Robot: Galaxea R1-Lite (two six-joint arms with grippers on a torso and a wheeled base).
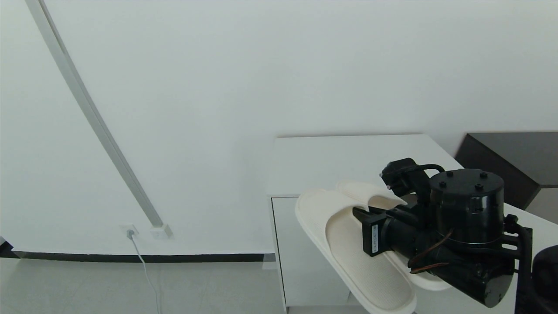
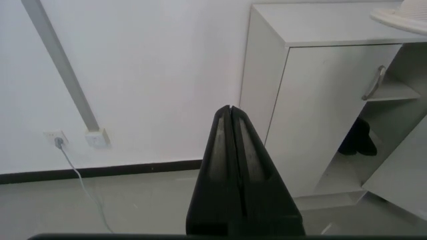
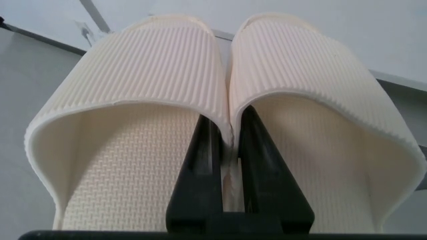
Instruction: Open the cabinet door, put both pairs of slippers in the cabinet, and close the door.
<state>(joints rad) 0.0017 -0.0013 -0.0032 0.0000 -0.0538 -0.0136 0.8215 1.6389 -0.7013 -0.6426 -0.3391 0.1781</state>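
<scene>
A pair of cream slippers (image 1: 348, 244) hangs tilted in front of the white cabinet (image 1: 348, 161), just over its top front edge. My right gripper (image 1: 370, 220) is shut on the pair; in the right wrist view its fingers (image 3: 200, 153) reach under the two ribbed straps (image 3: 153, 73) and pinch their inner edges together. My left gripper (image 2: 230, 117) is shut and holds nothing, off to the left of the cabinet (image 2: 320, 27). The cabinet's right side stands open, and a dark pair of slippers (image 2: 360, 140) rests inside near the bottom. A handle (image 2: 377, 83) shows on the left door.
The open door panel (image 2: 407, 177) juts out at the cabinet's lower right. A dark block (image 1: 501, 161) stands to the right of the cabinet. On the wall to the left are a slanted grey conduit (image 1: 87, 109) and a socket with a cable (image 1: 129, 232). Bare floor lies left of the cabinet.
</scene>
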